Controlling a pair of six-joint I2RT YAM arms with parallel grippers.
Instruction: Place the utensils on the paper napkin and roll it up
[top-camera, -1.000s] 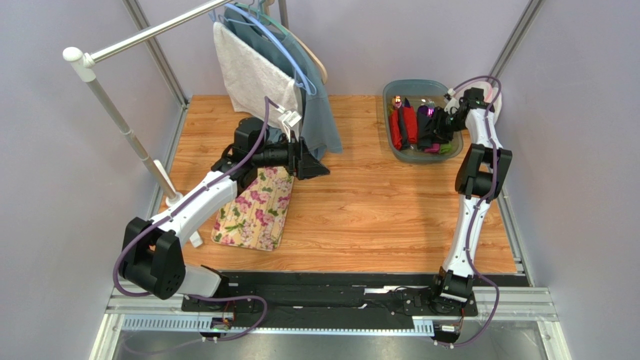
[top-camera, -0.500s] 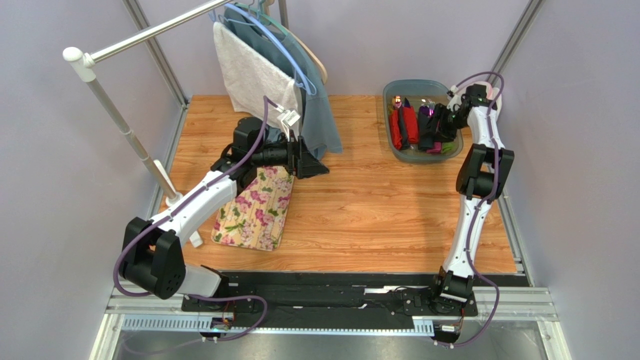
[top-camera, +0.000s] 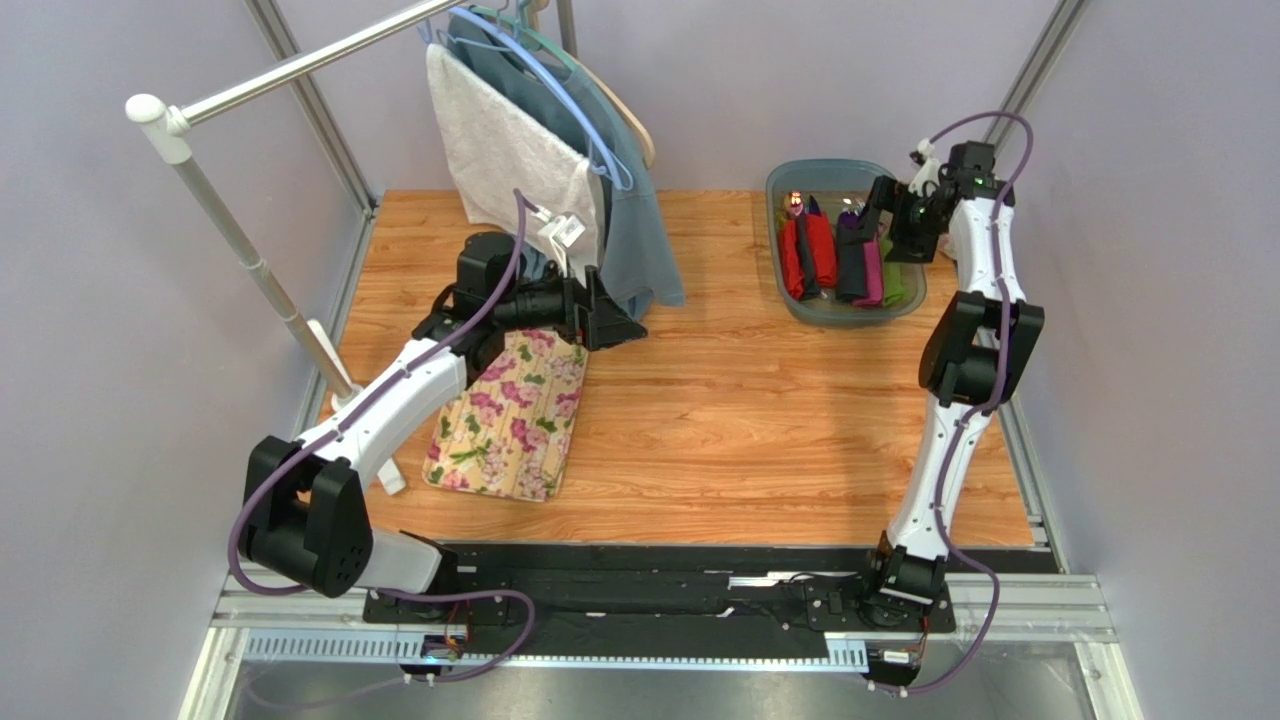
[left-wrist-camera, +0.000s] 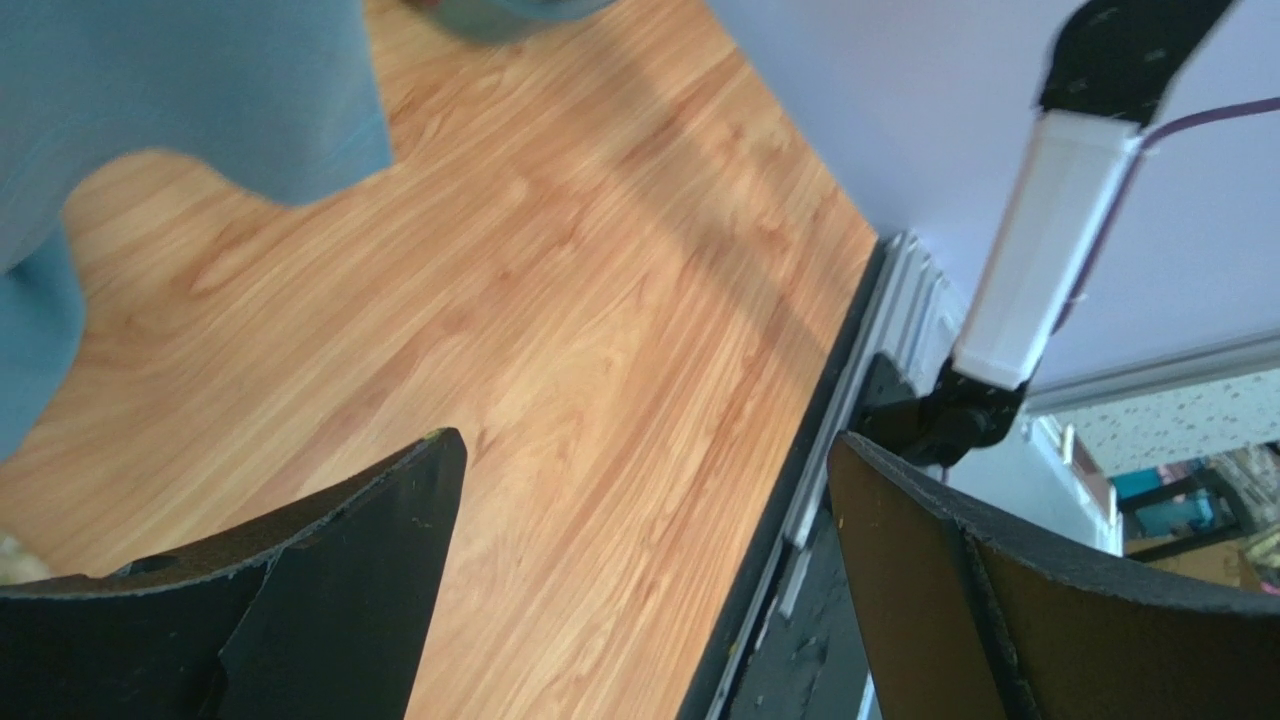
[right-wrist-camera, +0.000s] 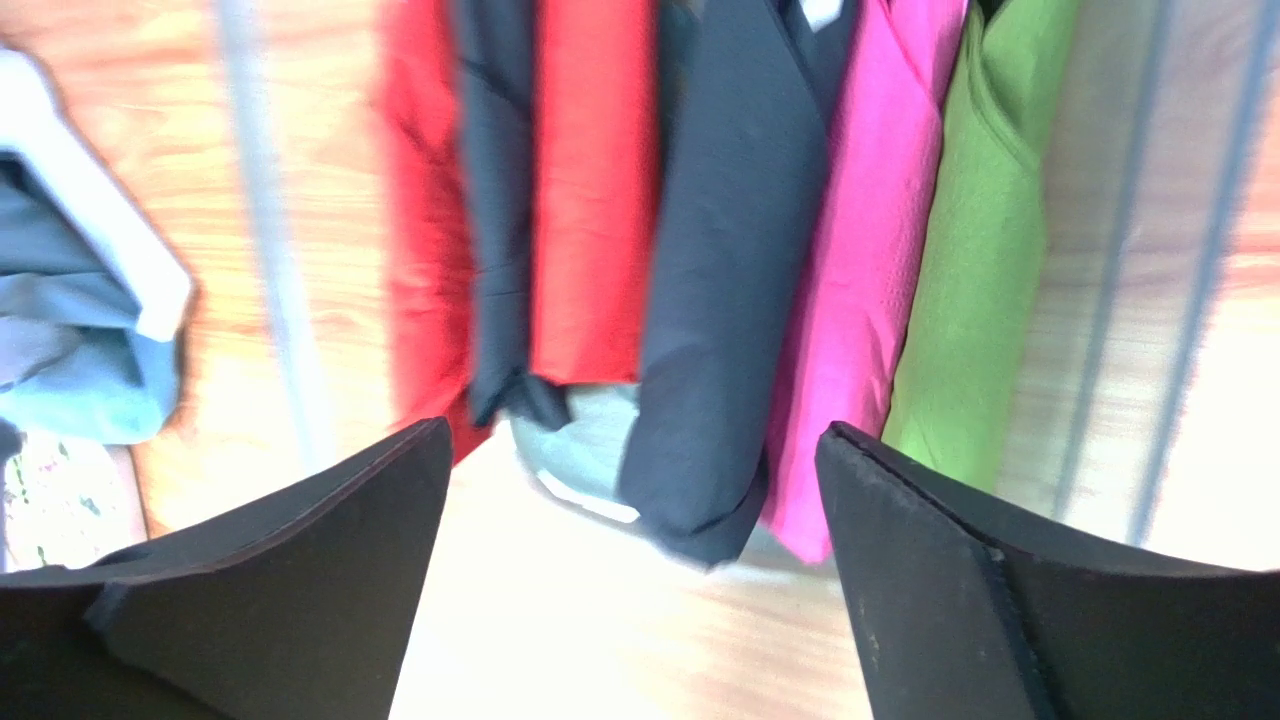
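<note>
Right pincer (right-wrist-camera: 631, 435) hangs over the translucent grey plastic tub (top-camera: 781, 188) at the far right corner of the wooden worktop (top-camera: 721, 405). Its jaws are spread wide, with nothing between them and nothing touched. Folded pieces lie side by side in the tub. From its left wall there is a red fold (right-wrist-camera: 413, 225), a narrow dark strip (right-wrist-camera: 496, 195) and a second red fold (right-wrist-camera: 594, 180). Next comes the very dark navy-black paper napkin (right-wrist-camera: 721, 255), folded long, then a bright pink fold (right-wrist-camera: 864, 255) and a green fold (right-wrist-camera: 977, 255) nearest the right wall.

Left pincer (left-wrist-camera: 646, 443) is also wide open and empty, held in the air above bare wood. It sits just right of the far end of the floral-patterned cloth mat (top-camera: 519, 413), which lies toward the left edge. It is just beside the blue-grey cloth (top-camera: 639, 240) hanging from the rack.
</note>
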